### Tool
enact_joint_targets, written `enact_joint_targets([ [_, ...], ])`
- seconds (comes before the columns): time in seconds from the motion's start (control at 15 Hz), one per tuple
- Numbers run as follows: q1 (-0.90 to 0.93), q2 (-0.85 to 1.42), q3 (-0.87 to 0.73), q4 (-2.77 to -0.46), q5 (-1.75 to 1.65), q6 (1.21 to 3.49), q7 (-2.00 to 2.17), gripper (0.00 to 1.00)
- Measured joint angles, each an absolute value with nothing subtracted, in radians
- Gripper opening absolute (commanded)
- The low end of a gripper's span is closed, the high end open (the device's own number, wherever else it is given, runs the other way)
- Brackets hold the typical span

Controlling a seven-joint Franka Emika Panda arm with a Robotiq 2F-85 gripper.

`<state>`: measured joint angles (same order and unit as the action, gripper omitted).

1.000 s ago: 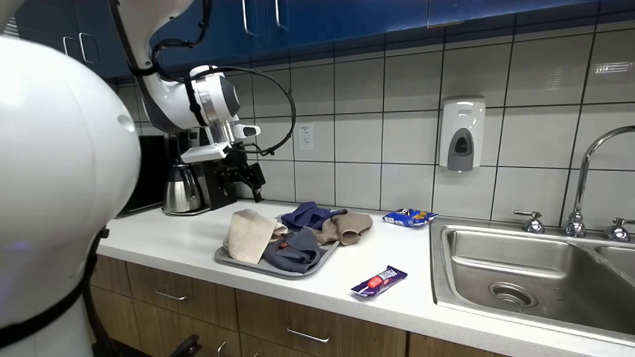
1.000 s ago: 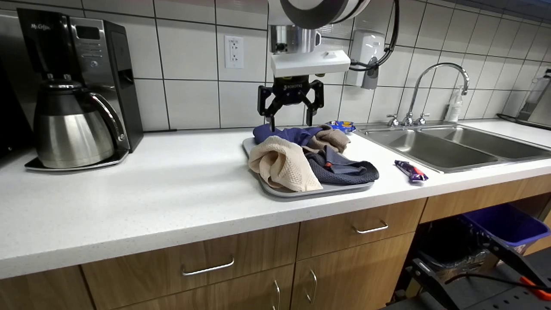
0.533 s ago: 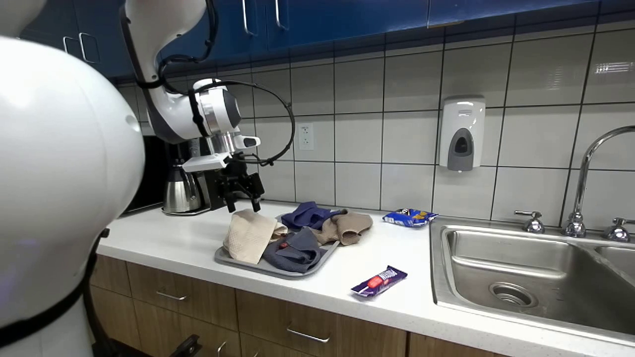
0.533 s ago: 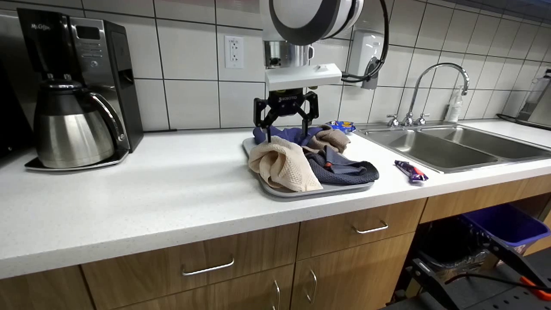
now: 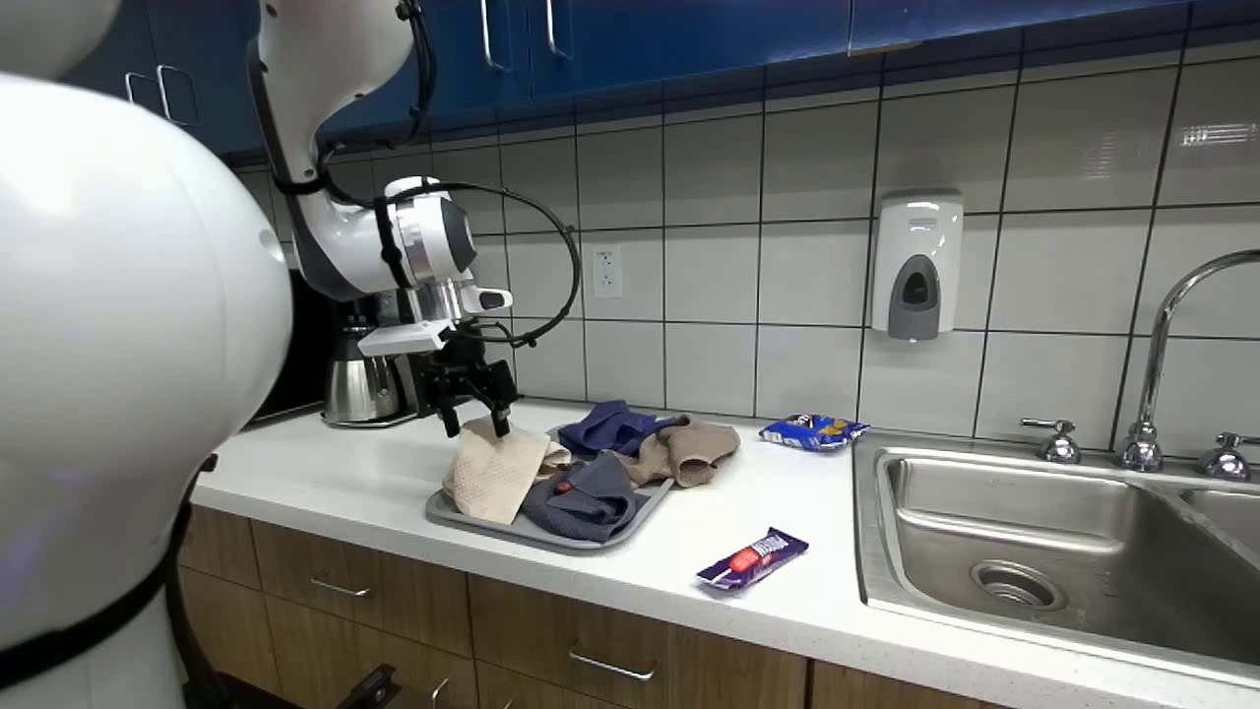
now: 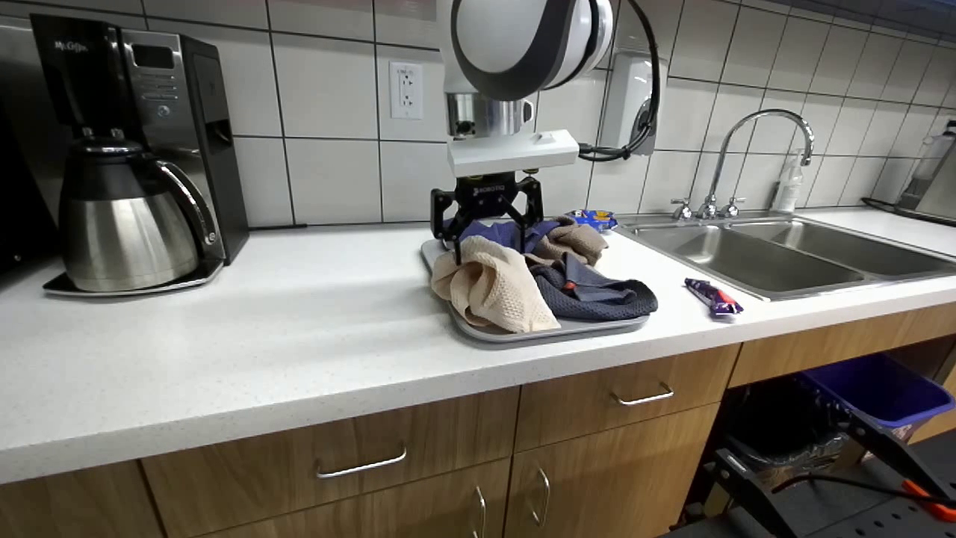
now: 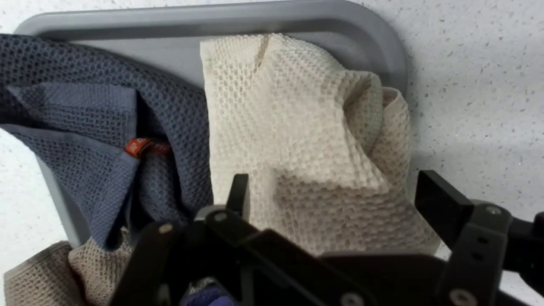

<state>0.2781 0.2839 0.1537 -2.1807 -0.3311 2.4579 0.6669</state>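
The jaws stand wide apart and, as far as I can see, they hold nothing. They are over the cream-coloured, waffle-woven fabric cloth [image 7: 289,114], which lies crumpled at one end of the shallow grey tray with rounded corners [image 7: 191,16], on the white, speckled counter [image 7: 480,85]. In the wrist view, one side of the jaws is above this cloth and the other is near its outer edge. Whether a tip touches the fabric, I cannot tell.

Just beside it lies the slate-blue, textured cloth [image 7: 182,114], which carries a small orange-red label [image 7: 136,147]. The same tray bears also the deep-blue, folded cloth [image 5: 608,428] and the brown, coarse-woven cloth [image 5: 694,451], which reaches over the rim.

The step in hand seems to be the one just before a grip. In my opinion, the next move calls for a small, straight descent until a fold of the cream cloth stands between the jaws, and then a slow closing. One should take care not to catch the tray's rim together with it.
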Motion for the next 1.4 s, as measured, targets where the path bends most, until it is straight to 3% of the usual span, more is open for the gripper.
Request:
enact_joint_targets([
  [0.4, 0.282, 0.339, 0.113, -2.150, -0.331, 2.458, 0.667, 1.00],
  [0.47, 0.284, 0.348, 0.108, -2.142, -0.331, 2.458, 0.667, 0.75],
  [0.53, 0.285, 0.358, 0.104, -2.134, -0.331, 2.458, 0.667, 0.73],
  [1.13, 0.299, 0.416, 0.092, -2.076, -0.281, 2.458, 0.664, 0.03],
  [1.4, 0.300, 0.415, 0.091, -2.069, -0.268, 2.458, 0.664, 0.01],
])
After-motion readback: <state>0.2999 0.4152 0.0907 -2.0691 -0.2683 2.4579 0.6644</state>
